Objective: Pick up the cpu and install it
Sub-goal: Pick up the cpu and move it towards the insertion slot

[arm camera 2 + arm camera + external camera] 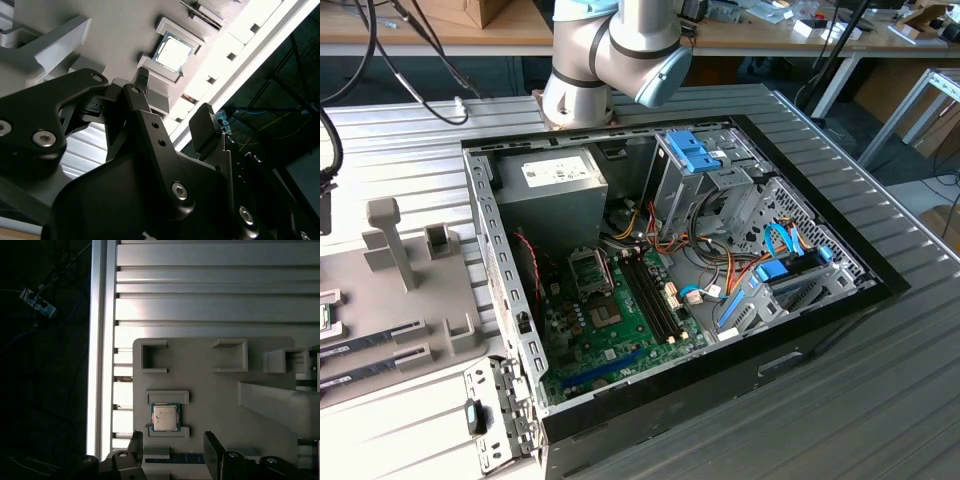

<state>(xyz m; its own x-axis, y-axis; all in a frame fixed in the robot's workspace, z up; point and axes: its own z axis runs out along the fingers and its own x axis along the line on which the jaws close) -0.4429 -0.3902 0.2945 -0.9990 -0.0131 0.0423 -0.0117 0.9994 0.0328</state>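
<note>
- The gripper is seen in both wrist views with its jaws spread apart; nothing is held between the black fingers.
- The cpu is found just beyond the fingertips, in line with the gap between them and not touched by either one.
- The cpu is laid flat, silver top upward, with its thin green edge visible, and is seated between two raised brackets that flank it on opposite sides.
- The brackets are part of a pale grey fixture plate, on which other open-sided nests and a long raised block are also moulded.
- The fixture plate is carried on a slotted aluminium table, close to one of its edges.
- In the exterior view, the fixture plate is placed at the exterior view's left, beside an open computer case standing on the table.
- Inside the case, a green motherboard is exposed, with a silver socket frame mounted on it near the grey power supply.
- The cpu is thus kept on the fixture, well apart from the socket frame.
- A section of the arm is seen behind the case, above its far wall.
</note>
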